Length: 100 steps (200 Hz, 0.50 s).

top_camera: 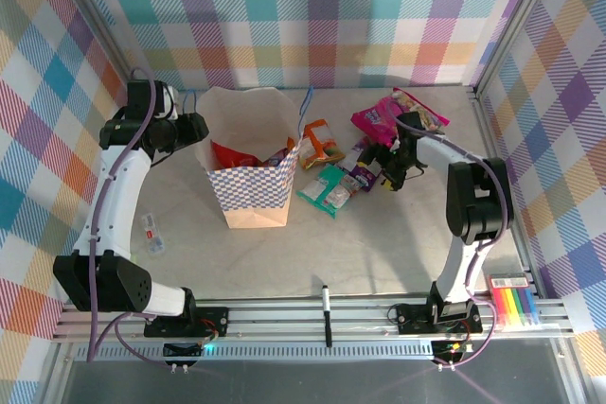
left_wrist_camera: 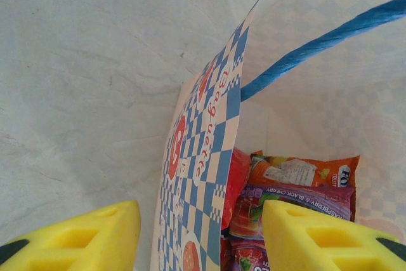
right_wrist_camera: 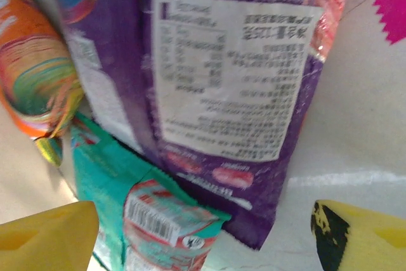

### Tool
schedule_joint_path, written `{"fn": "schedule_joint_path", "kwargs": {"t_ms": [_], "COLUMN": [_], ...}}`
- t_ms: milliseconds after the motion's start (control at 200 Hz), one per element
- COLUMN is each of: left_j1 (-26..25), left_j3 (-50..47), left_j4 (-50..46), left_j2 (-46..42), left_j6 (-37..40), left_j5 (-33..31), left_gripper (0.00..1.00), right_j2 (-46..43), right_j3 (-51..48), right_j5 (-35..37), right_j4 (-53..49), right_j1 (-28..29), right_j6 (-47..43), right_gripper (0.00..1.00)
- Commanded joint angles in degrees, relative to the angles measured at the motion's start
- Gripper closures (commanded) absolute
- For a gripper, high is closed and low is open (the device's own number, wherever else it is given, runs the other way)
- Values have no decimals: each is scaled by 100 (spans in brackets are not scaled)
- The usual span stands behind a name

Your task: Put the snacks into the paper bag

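Left pincer (left_wrist_camera: 200, 239) gapes astride the paper bag (left_wrist_camera: 209, 125), snacks (left_wrist_camera: 298, 188) inside; right pincer (right_wrist_camera: 203, 233) wide above purple packet (right_wrist_camera: 222, 80)

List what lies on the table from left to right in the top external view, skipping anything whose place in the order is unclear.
In order: small clear wrapper → paper bag → black marker pen → pink snack packet → pack of coloured markers.
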Motion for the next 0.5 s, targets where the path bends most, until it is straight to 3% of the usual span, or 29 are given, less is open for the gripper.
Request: {"fn": "schedule_joint_path", "kwargs": {"t_ms": [0,310,495], "left_j1": [-47,-80,-165], "left_j3": [-81,54,166], "left_j4": [113,51,-225], "left_j2": [67,169,222], "left_j6": [85,441,624], "left_j5": [-56,189,-3], "left_gripper": [47,47,46], "right_j2": [175,551,641], "right_j3": [165,309,291], "right_j5": [41,-66,-89], "right_j4": [-4,152,210], "right_j1": [-46,-44,-32], "right_j6": [9,111,138], "right_gripper": [11,11,12]}}
